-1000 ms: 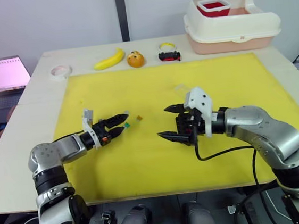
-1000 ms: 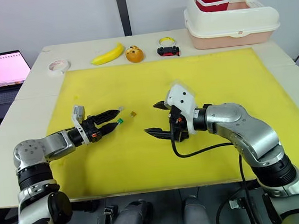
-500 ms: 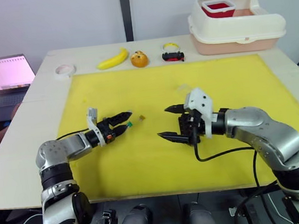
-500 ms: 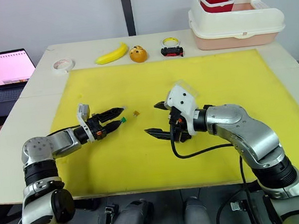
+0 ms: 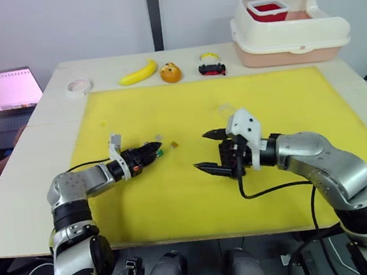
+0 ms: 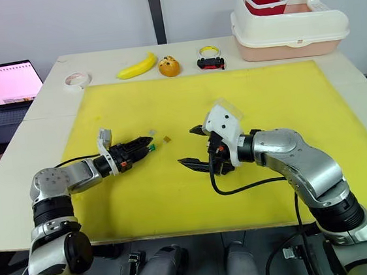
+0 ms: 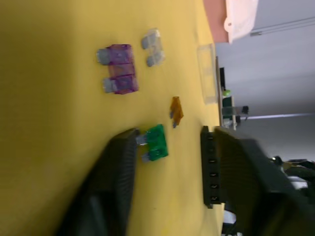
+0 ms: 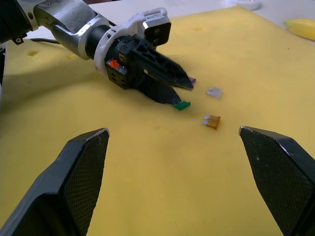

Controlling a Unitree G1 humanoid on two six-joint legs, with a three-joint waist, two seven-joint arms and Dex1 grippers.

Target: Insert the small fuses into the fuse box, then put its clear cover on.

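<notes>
Several small fuses lie on the yellow mat (image 5: 279, 108): a green one (image 7: 155, 142), an amber one (image 7: 176, 110), a grey one (image 7: 152, 46) and a purple one (image 7: 118, 69). My left gripper (image 5: 157, 147) lies low on the mat with its tips around the green fuse (image 8: 183, 104). One finger (image 7: 118, 162) touches it and a gap stays to the other. The clear cover (image 5: 225, 109) lies beyond, near my right gripper (image 5: 201, 151), which stands wide open and empty, right of the fuses. The fuse box is hidden from view.
Along the table's back edge lie a tape roll (image 5: 77, 87), a banana (image 5: 138, 72), an orange fruit (image 5: 170, 72) and a small toy car (image 5: 211, 69). A cream lidded bin (image 5: 290, 31) stands back right. A laptop (image 5: 4, 90) sits at the left.
My left gripper's jaws have narrowed from wide open to close around the green fuse. The right arm has not moved.
</notes>
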